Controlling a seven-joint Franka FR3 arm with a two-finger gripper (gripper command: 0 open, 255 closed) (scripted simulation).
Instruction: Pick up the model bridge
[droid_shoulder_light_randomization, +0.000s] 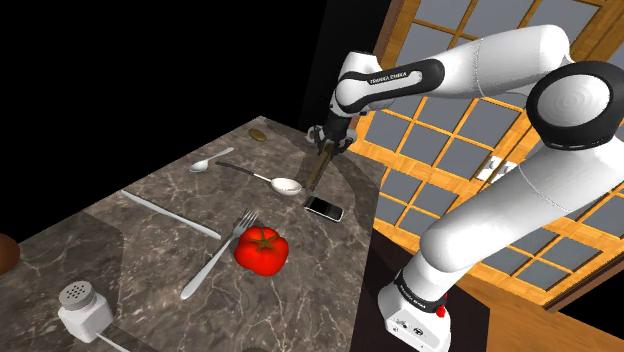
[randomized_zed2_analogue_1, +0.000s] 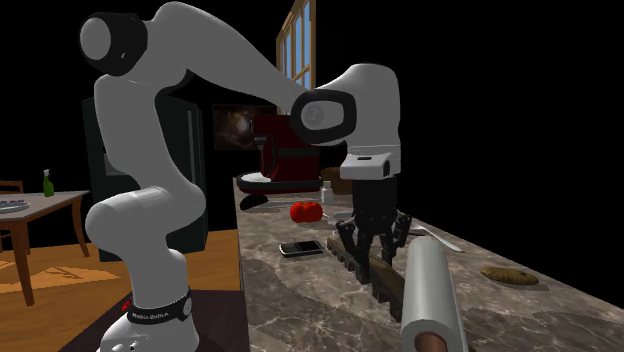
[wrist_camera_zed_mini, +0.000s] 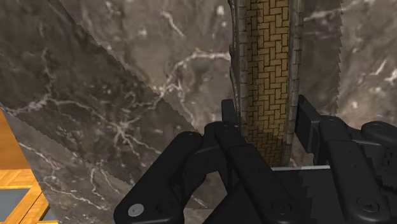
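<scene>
White shaker (droid_shoulder_light_randomization: 82, 305) sits closest in the shoulder view; across the marble counter (droid_shoulder_light_randomization: 150, 235), the gripper (droid_shoulder_light_randomization: 322, 150) meets the model bridge (droid_shoulder_light_randomization: 313, 175). Second exterior view: it lies on the counter. Wrist view: fingers (wrist_camera_zed_mini: 315, 127), partly apart, clasp its sides.

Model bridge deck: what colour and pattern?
Golden-brown herringbone brick on the model bridge, grey stone sides; clearest in wrist view.

Bridge (wrist_camera_zed_mini: 264, 70): far end cut by picture edge, near end hidden behind gripper (wrist_camera_zed_mini: 266, 107). Roll (randomized_zed2_analogue_1: 428, 295): lower end cut by second exterior view's bottom edge. Brown thing (droid_shoulder_light_randomization: 4, 252): mostly cut off at shoulder view's left edge. Small brown spot (droid_shoulder_light_randomization: 258, 132): too small to tell.
</scene>
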